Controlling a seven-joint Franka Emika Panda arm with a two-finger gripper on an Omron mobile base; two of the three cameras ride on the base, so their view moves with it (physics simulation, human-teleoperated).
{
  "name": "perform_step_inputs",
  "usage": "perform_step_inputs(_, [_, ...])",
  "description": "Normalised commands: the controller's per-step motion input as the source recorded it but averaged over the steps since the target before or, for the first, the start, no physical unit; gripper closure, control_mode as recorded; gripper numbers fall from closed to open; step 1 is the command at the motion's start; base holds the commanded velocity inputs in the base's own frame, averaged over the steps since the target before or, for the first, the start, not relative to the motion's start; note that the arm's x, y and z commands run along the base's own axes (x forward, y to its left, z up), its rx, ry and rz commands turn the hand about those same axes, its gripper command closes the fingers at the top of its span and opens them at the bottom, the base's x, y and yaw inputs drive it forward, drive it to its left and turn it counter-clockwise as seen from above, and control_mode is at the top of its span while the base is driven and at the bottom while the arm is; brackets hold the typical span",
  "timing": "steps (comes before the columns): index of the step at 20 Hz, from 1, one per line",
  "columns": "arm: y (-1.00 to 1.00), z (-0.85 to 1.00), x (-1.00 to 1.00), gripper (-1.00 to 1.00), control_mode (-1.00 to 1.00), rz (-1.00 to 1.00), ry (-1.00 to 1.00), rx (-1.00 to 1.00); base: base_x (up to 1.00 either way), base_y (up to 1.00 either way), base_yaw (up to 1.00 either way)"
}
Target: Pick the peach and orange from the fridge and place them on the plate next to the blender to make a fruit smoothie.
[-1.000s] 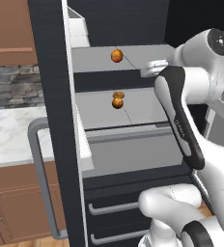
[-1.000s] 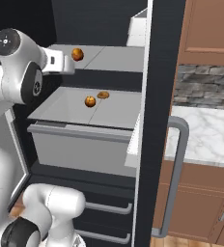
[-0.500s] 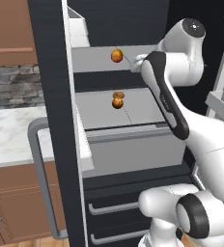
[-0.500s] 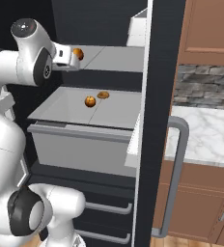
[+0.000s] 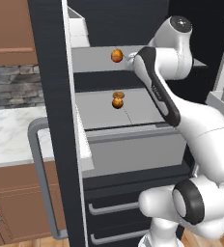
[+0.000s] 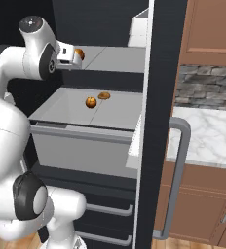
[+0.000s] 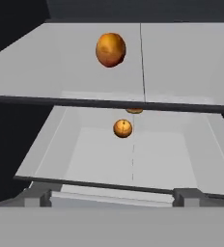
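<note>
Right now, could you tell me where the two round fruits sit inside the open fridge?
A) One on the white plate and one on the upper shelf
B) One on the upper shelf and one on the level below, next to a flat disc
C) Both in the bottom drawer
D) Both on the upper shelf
B: the peach lies on the fridge's upper shelf, while the orange sits one level down beside a flat brown-orange disc.
</note>
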Motion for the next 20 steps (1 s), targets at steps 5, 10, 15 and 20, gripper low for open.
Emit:
perform_step_inputs(5, [0.22, -0.08, 0.72, -1.0, -1.0, -0.02, -0.01, 0.01, 0.0, 0.0, 0.0])
perform_step_inputs(10, [0.19, 0.0, 0.74, -1.0, -1.0, -0.01, 0.0, 0.0, 0.0, 0.0, 0.0])
perform_step_inputs(15, [0.03, -0.01, 0.65, -1.0, -1.0, 0.0, 0.0, 0.0, 0.0, 0.0, 0.0])
perform_step_inputs(20, [0.0, -0.04, 0.6, -1.0, -1.0, 0.0, 0.0, 0.0, 0.0, 0.0, 0.0])
